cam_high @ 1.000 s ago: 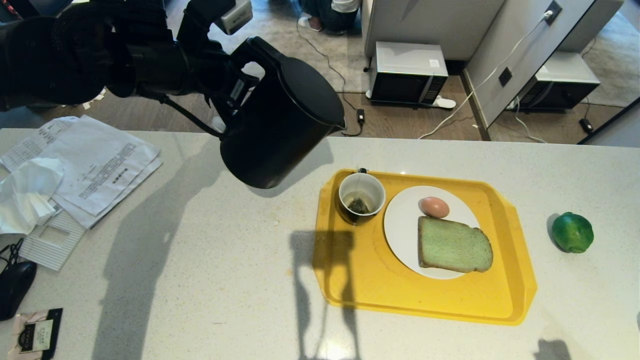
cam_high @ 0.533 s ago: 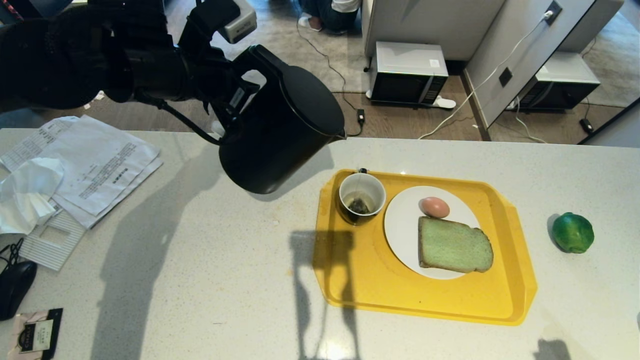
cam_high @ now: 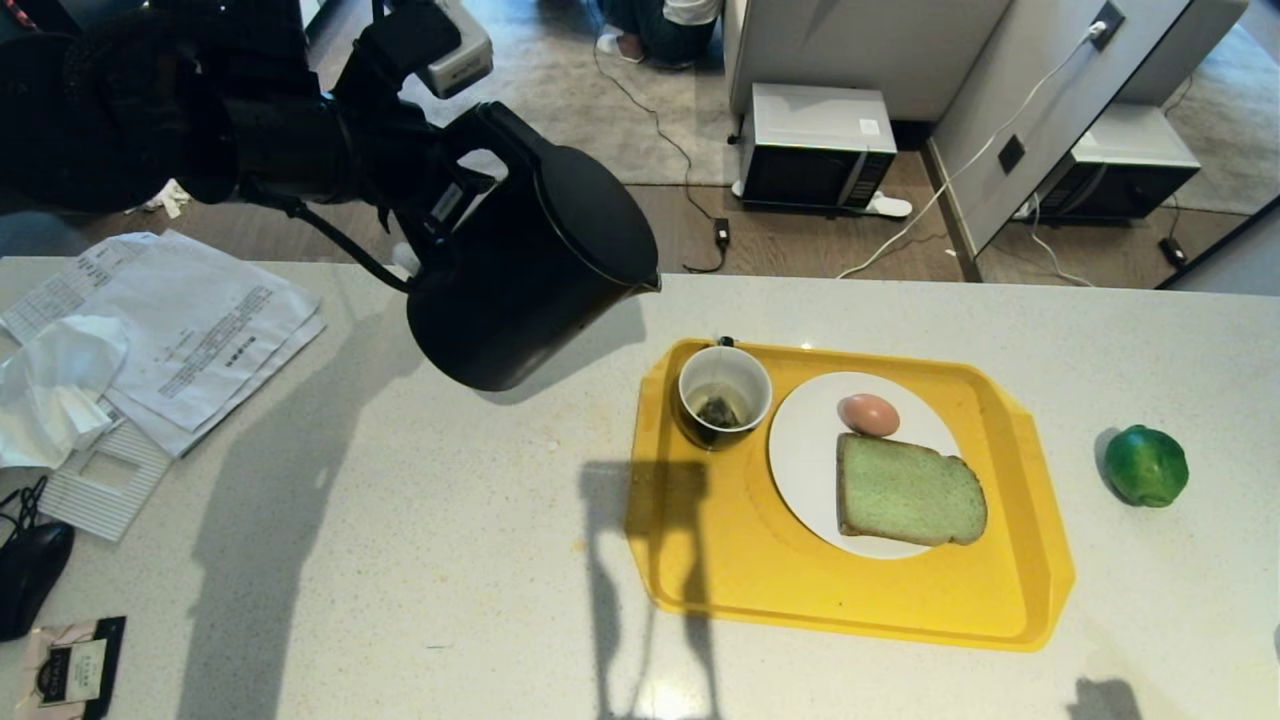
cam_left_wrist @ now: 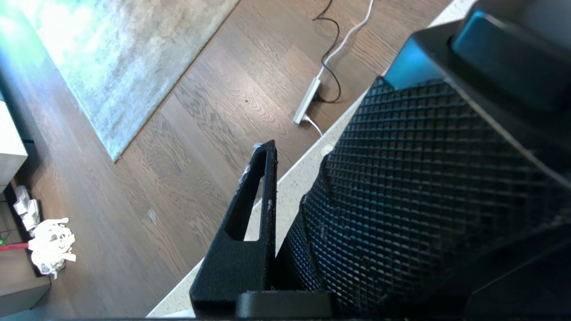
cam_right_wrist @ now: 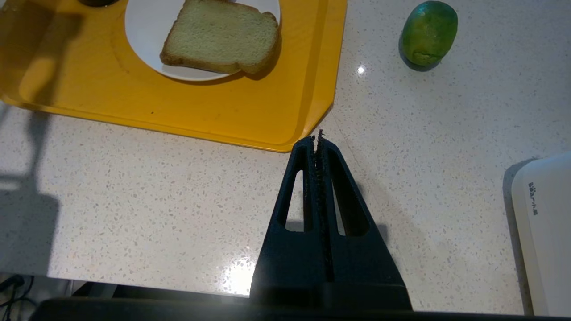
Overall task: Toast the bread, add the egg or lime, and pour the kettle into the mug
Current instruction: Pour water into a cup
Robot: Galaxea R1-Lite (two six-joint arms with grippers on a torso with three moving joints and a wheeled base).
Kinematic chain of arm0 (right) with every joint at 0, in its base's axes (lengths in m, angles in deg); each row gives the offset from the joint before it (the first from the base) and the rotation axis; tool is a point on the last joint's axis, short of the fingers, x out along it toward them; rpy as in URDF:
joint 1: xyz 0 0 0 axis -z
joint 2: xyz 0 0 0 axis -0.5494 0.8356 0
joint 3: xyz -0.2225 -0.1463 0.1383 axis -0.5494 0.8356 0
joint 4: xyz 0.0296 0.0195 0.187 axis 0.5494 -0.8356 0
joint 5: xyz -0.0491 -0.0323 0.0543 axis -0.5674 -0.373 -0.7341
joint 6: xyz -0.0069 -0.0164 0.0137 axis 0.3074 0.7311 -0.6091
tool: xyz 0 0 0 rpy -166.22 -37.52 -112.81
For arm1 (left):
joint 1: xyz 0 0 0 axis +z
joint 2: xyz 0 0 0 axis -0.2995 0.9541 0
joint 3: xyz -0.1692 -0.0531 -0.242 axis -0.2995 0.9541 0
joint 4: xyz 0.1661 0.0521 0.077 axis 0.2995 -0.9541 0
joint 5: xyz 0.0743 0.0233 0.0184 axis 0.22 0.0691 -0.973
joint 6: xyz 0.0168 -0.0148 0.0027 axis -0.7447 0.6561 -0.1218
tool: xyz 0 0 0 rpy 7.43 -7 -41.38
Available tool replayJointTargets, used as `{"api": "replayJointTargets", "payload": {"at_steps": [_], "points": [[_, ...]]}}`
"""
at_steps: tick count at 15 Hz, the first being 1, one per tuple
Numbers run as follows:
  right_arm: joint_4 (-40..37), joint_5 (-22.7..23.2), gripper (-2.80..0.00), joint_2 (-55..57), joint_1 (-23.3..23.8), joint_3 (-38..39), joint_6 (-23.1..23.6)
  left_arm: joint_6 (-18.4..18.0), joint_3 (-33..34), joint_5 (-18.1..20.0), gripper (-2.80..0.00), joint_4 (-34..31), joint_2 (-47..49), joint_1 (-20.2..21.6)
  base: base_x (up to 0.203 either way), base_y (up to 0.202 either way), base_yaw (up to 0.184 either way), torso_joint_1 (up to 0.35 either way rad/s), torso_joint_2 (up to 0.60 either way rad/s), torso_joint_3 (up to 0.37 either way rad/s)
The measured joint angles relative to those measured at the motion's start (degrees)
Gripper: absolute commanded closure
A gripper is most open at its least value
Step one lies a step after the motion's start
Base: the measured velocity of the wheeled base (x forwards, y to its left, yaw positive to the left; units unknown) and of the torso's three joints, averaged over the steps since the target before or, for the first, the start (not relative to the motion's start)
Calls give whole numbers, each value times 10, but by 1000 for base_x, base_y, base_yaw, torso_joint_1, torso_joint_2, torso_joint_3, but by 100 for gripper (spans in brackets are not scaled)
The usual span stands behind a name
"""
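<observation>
The black kettle hangs tilted above the counter, left of the tray, its spout toward the mug. My left gripper is shut on its loop handle; in the left wrist view one finger shows beside dark gridded plastic. The dark mug, a tea bag inside, stands at the far left corner of the yellow tray. Bread and egg lie on a white plate. The lime rests on the counter right of the tray. My right gripper is shut and empty, near the tray's front right corner.
Papers and a crumpled tissue cover the counter's left end, with a black mouse and a packet nearer the front. A white appliance stands at the right. Microwaves sit on the floor beyond.
The left arm has carried the kettle a little to the left and lower, away from the mug. Everything on the tray and the right gripper stayed still.
</observation>
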Motion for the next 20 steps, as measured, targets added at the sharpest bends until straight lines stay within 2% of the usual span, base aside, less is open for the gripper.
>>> {"api": "replayJointTargets", "payload": {"at_steps": [7, 15, 20], "points": [[0, 0, 0, 0, -1, 0, 0, -39, -5, -7, 0, -1, 9, -26, 0, 0, 0, 0, 0, 0], [0, 0, 0, 0, 0, 0, 0, -73, -36, -91, 0, -10, 46, -83, 0, 0, 0, 0, 0, 0], [0, 0, 0, 0, -1, 0, 0, -75, -37, -109, 0, -18, 59, -108, 0, 0, 0, 0, 0, 0]]}}
